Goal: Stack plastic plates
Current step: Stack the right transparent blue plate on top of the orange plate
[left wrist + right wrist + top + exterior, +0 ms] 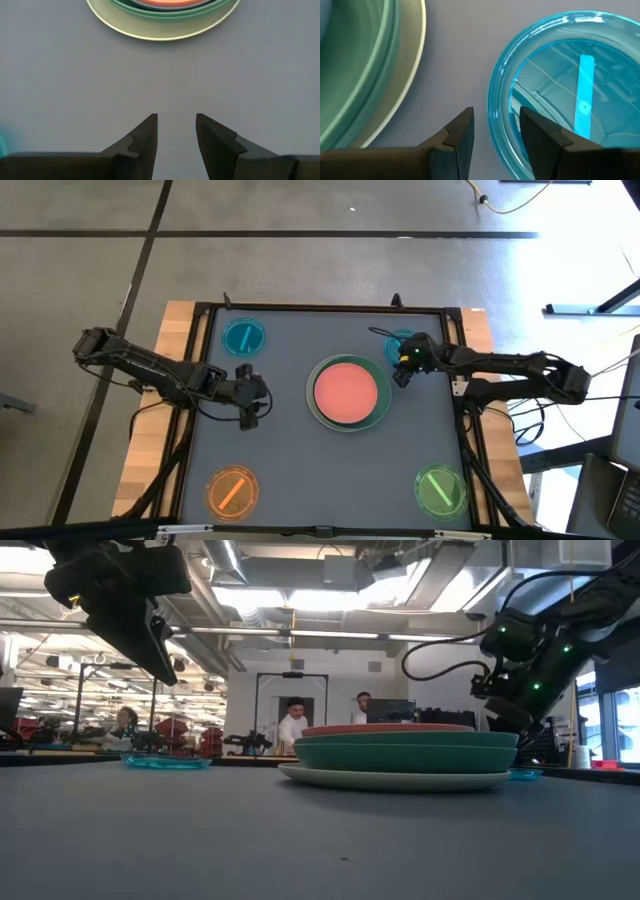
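A stack of plates (347, 392) sits mid-table, pink on top, then green, with cream-white at the bottom (400, 778). Single translucent plates lie flat on the mat: teal at far left (243, 337), teal right of the stack (570, 85), orange near left (232, 490), lime green near right (440, 488). My left gripper (176, 120) is open, raised over bare mat left of the stack (162, 20). My right gripper (496, 114) is open above the right teal plate's rim on the side facing the stack (370, 75), touching nothing that I can see.
A black frame (330, 308) borders the grey mat, with wooden table edges (150, 430) outside it. Bare mat (330, 480) lies between the orange and lime plates. In the low view, people stand in the room behind (292, 722).
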Robot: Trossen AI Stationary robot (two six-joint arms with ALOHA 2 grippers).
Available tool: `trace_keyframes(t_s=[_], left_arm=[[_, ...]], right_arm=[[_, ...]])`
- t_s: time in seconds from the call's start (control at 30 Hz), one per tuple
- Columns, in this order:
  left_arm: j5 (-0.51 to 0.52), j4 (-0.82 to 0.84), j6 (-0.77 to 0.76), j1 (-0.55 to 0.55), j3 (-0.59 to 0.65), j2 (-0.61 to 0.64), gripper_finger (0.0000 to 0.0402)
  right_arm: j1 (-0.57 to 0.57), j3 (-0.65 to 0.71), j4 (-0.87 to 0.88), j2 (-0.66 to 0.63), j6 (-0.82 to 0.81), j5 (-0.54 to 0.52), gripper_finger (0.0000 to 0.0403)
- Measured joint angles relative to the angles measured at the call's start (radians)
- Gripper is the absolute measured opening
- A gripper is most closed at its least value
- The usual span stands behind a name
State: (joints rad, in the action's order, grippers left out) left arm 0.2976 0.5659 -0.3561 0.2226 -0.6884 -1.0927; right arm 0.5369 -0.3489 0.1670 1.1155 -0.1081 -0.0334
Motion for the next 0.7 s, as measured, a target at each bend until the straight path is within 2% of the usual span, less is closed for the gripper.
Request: trace_keyframes(t_s=[0.33, 0.7], left_arm=[[0.029, -0.002, 0.000, 0.000, 0.000, 0.000, 0.0128], [0.036, -0.007, 0.000, 0.000, 0.000, 0.000, 0.0128]], right_arm=[[0.000, 0.000, -0.013, 0.054, 0.000, 0.034, 0.0150], [-0.001, -0.002, -0.059, 0.125, 0.068, -0.014, 0.0149]])
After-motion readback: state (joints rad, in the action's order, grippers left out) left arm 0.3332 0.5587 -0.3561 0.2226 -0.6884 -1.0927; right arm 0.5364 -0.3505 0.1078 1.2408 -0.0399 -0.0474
